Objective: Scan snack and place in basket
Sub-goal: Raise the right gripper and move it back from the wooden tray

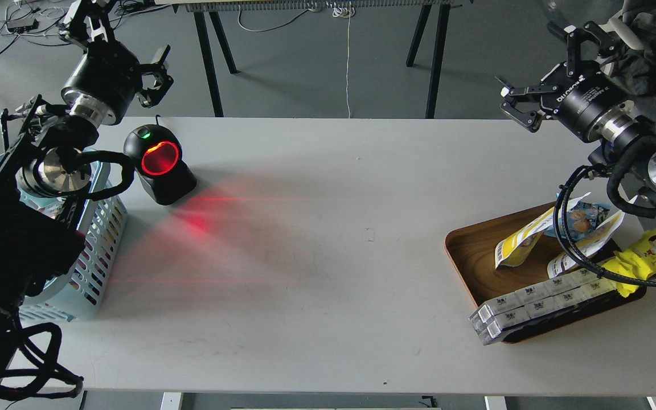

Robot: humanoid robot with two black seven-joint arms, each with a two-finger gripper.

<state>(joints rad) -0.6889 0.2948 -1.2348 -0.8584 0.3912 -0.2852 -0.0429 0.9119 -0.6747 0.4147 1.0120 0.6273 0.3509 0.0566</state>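
Nothing of the task looks done yet. The snack (515, 246) lies on the wooden tray (467, 250) at about four o'clock on the surface (328, 256), leaning among other packets: a small blue bag (581, 219) just behind it, a bright yellow wrapper (650, 250) at the tray's right, and a row of white boxes (533, 304) along its near edge. No hand touches the snack.

The right hand (519, 105) hangs above the far right corner, at about two o'clock, well apart from the tray, with its fingers spread and nothing between them. The left hand (157, 77) is raised at about ten o'clock, above and behind the scanner (157, 162), also spread and empty.

The scanner is lit, its red ring facing toward the middle and red light falling on the surface in front of it. The basket (97, 245) stands at the left edge, about nine o'clock, partly hidden by the left arm; I cannot tell what is in it.

Still to do, by my reading: bring the right hand down to the tray, pinch the snack, carry it before the scanner window, then set it in the basket.
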